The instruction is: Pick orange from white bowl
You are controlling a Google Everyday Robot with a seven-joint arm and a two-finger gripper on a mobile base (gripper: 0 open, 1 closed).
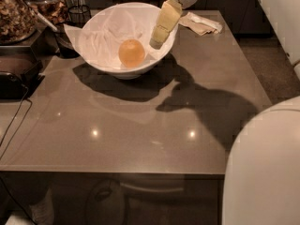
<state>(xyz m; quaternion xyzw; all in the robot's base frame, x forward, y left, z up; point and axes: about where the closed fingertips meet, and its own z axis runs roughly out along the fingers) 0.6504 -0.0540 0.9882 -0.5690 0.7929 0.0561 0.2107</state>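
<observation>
Glossy grey-brown table (140, 139) fills the view, with the robot's white body (265, 172) at 5 o'clock. Toward 11 o'clock on the table stands the white bowl (123, 72), lined with crumpled paper. The gripper (156, 43) hangs tilted over the bowl's rim at 3 o'clock; it is open. The orange (131, 53) lies in the bowl's bottom, apart from the gripper, which is at 2 o'clock from it. A crumpled napkin (201, 23) lies at 1 o'clock.

Pale orange (131, 53) resting in paper-lined white bowl (127, 71), gripper (157, 42) above its right rim.
</observation>
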